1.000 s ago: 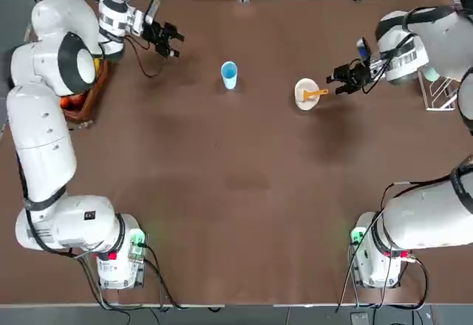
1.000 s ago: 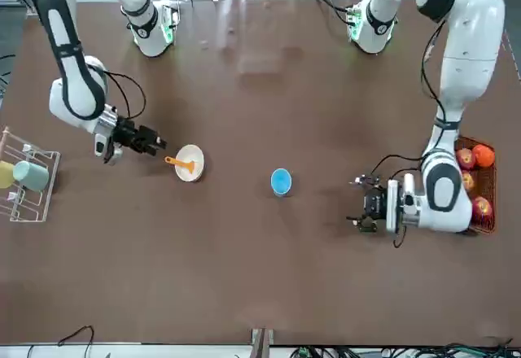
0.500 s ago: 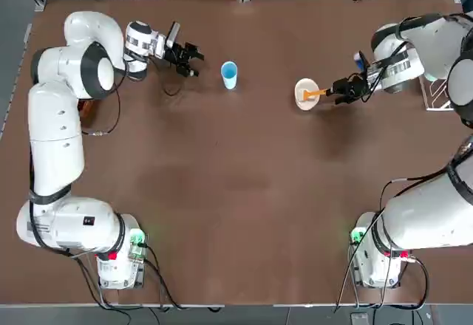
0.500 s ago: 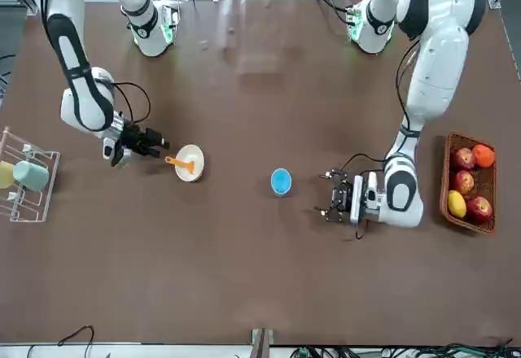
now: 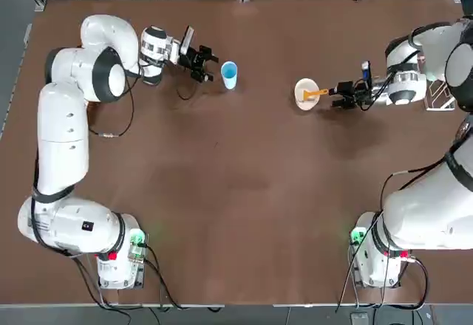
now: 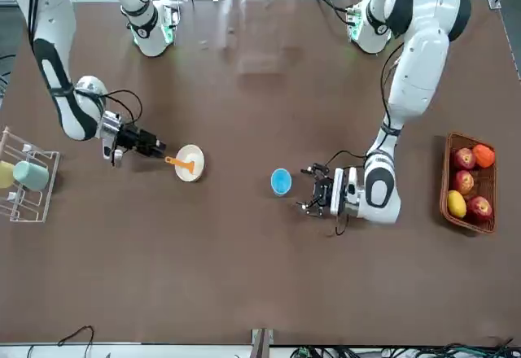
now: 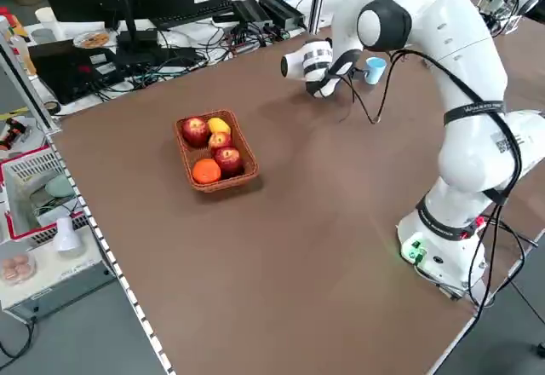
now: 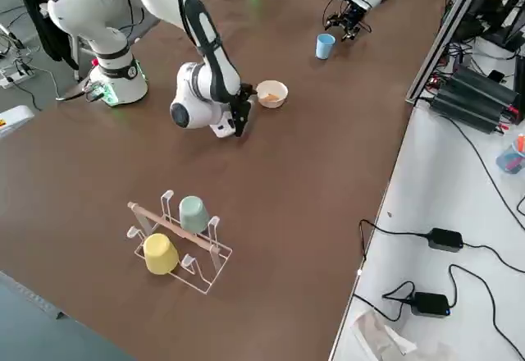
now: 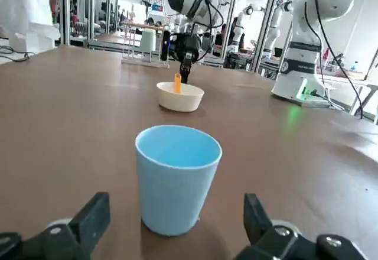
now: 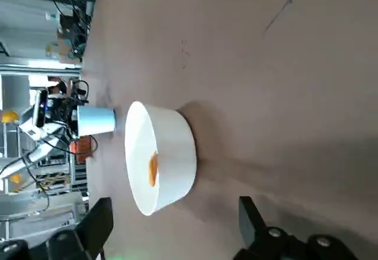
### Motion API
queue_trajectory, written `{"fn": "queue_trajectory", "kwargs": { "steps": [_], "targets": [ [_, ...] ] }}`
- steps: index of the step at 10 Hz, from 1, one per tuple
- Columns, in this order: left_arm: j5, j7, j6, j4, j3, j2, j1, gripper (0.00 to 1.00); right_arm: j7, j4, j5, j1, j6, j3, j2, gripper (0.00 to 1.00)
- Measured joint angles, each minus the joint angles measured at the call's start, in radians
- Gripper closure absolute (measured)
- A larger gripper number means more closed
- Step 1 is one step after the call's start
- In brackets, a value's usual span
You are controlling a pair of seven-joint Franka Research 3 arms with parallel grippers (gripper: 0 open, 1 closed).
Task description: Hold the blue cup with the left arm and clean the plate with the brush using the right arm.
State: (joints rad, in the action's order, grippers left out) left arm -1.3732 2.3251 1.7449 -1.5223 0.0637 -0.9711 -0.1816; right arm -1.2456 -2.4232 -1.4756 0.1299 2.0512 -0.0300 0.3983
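Brown table (image 5: pixel 244 192), blue cup (image 5: pixel 229 74), plate (image 5: pixel 305 93), brush (image 5: pixel 316 92)

Left gripper (image 5: pixel 209 59) swings in and now sits just beside the blue cup (image 5: pixel 229 74), fingers (image 9: pixel 90 221) spread either side of it in the left wrist view, not touching. Left arm's elbow moves inward with it, uncovering the fruit basket (image 6: pixel 468 182). Right gripper (image 5: pixel 339 94) shifts slightly; its wrist backs off toward the rack side, fingers spread and pointing at the plate (image 5: pixel 307 93), close to the brush (image 5: pixel 316 92) handle tip.
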Motion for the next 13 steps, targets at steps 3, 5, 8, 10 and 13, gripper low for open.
{"fn": "queue_trajectory", "kwargs": {
  "steps": [3, 5, 8, 10, 13],
  "targets": [
    [-0.036, 0.041, 0.024, 0.000, 0.000, -0.021, -0.015, 0.00, 0.000, 0.007, -0.083, -0.019, -0.003, 0.011, 0.008, 0.09],
    [-0.070, 0.064, 0.030, 0.000, 0.000, -0.029, -0.034, 0.00, 0.000, 0.008, -0.103, -0.038, -0.003, 0.011, 0.008, 0.14],
    [-0.124, 0.091, 0.059, 0.000, 0.000, -0.043, -0.067, 0.00, 0.000, 0.008, -0.110, -0.065, -0.003, 0.012, 0.008, 0.28],
    [-0.139, 0.092, 0.061, 0.000, -0.001, -0.045, -0.077, 0.00, 0.000, 0.009, -0.111, -0.081, -0.003, 0.012, 0.008, 0.38],
    [-0.188, 0.092, 0.062, 0.000, -0.001, -0.052, -0.107, 0.00, 0.000, 0.015, -0.112, -0.087, -0.003, 0.011, 0.008, 0.47]
  ]
}}
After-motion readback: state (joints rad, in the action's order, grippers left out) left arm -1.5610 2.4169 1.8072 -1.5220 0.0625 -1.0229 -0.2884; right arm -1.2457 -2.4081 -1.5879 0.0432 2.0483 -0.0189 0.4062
